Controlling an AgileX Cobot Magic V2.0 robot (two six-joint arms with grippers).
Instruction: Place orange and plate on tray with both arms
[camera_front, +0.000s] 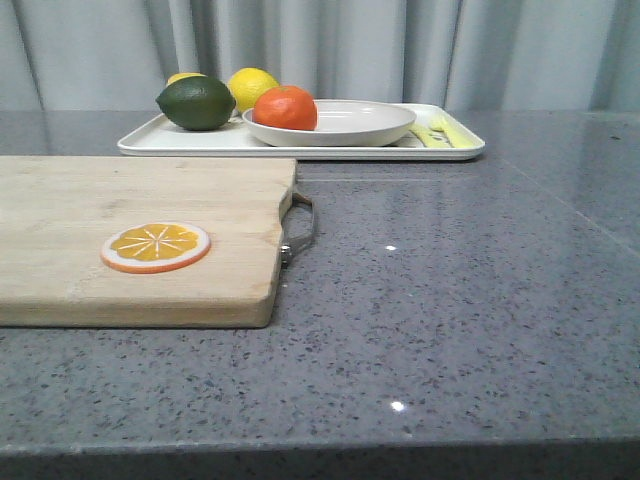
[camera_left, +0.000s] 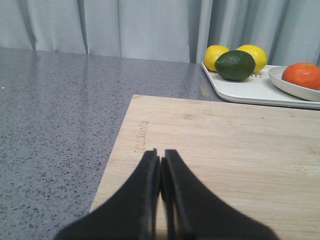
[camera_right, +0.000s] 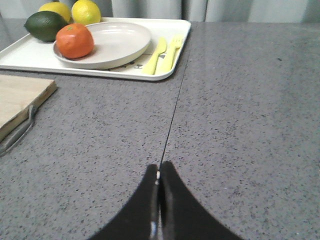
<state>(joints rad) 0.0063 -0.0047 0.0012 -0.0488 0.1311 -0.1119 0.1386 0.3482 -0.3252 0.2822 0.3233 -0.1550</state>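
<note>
Presently, from my station I log the following: one tray (camera_front: 150, 139) at the far side of the table, bearing one plate (camera_front: 350, 125), with one orange (camera_front: 286, 108) sitting inside the plate at its left side, so I judge the task's placement complete; two lemons (camera_front: 252, 87) and one dark green lime (camera_front: 196, 103) share the tray's left end, just beside the plate; one wooden cutting board (camera_front: 120, 200) lies nearer, carrying one orange slice (camera_front: 156, 246); left gripper (camera_left: 160, 162) hangs over the board with fingers pressed together, empty; right gripper (camera_right: 159, 175) hangs over bare table, fingers likewise closed on nothing, both well apart from the tray, presumably parked clear of it
</note>
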